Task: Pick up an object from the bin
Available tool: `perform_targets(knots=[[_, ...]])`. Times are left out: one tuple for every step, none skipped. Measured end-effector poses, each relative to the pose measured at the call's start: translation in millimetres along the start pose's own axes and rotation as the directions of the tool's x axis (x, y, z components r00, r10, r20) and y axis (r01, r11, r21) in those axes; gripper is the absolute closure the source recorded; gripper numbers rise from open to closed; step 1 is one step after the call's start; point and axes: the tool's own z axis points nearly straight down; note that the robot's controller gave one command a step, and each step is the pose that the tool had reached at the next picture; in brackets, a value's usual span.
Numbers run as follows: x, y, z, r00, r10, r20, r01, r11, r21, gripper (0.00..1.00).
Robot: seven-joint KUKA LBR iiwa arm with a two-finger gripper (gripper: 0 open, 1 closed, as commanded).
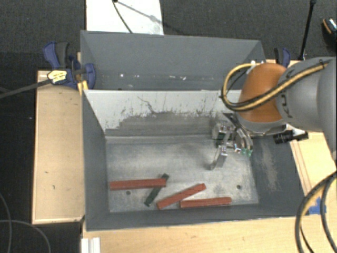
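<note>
My gripper (215,164) hangs over the right middle of the bin floor, with one thin finger pointing down and left, and nothing shows between its fingers. Below it, near the front wall, lie two reddish-brown flat sticks: a slanted stick (180,195) and a level stick (205,202) touching its right end. A third reddish-brown stick (137,184) lies further left. A short dark green stick (156,189) leans between the left stick and the slanted one.
The arm with its orange cover and looped cables reaches in over the bin's right wall. The sticks all lie along the front of the bin floor.
</note>
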Motion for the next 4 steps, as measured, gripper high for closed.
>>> perform_targets(knots=[[68.5,27.2,-58.3,1.000,-0.011,-0.004,0.011,1.000,0.000,0.00],[125.7,34.2,-0.4,0.999,-0.033,-0.009,0.033,0.999,0.002,0.00],[124.0,34.0,-3.9,0.999,-0.037,-0.010,0.037,0.999,0.002,1.00],[122.3,33.9,-3.3,0.999,-0.037,-0.003,0.037,0.999,0.002,0.00]])
